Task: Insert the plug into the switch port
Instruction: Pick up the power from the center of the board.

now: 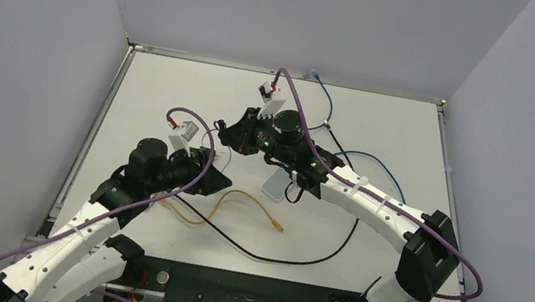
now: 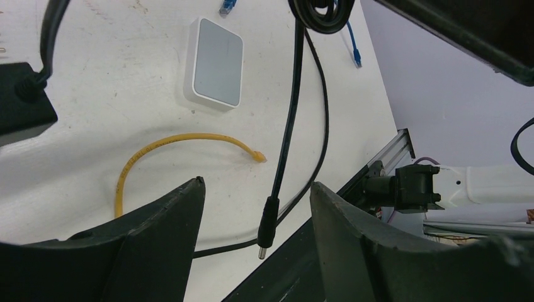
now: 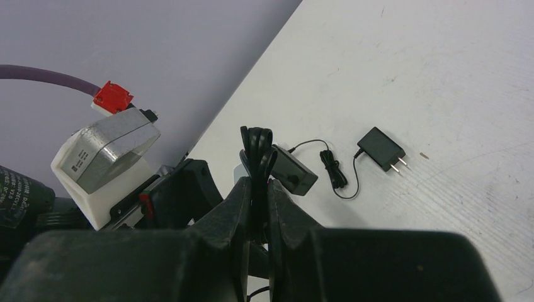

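While the right gripper (image 3: 257, 184) is closed tight on a bunched loop of the black cable (image 3: 256, 148), the cable's free length is seen hanging down between the fingers of the left gripper (image 2: 257, 185). The left jaws are held well apart. The plug (image 2: 267, 228), a small black barrel with a metal tip, is suspended in the gap between them, touched by neither finger, with open space on either side.

The white box (image 2: 214, 63) is laid flat on the table (image 2: 94, 56), pale grey face up, well apart from the plug. Its port cannot be made out on the narrow edges that are shown. A yellow cable (image 2: 182, 139) is curved on the table between the box and the left fingers, its connector end near the box but not touching it.

From above, the box is found near the table's middle, partly under the right forearm and well apart from the side walls. A metal rail (image 2: 393, 148) marks the table edge just past the left gripper's right-hand finger. A black power adapter (image 3: 380, 150) lies on bare tabletop, prongs pointing away from a second black block (image 3: 293, 170).
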Robot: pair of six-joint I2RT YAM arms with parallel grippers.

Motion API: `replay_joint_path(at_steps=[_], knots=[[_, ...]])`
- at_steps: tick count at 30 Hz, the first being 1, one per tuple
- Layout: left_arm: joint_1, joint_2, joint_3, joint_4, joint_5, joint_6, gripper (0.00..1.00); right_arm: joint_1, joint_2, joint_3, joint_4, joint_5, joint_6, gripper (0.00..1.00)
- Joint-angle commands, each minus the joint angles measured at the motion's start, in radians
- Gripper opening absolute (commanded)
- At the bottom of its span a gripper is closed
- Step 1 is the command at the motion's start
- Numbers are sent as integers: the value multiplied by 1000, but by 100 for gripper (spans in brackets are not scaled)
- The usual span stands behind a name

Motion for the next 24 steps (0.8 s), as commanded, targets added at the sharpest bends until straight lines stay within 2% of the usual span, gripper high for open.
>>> replay_joint_path(at_steps=[1,9,24], knots=[[5,-13,0,65,47,-18,58,6,-68,-20,84,27,11,0],[5,-79,-25,71,115,-32,51,6,-105,-46,105,63,29,0],[5,-85,-57,99,157,-36,35,11,-125,-61,109,67,45,0]])
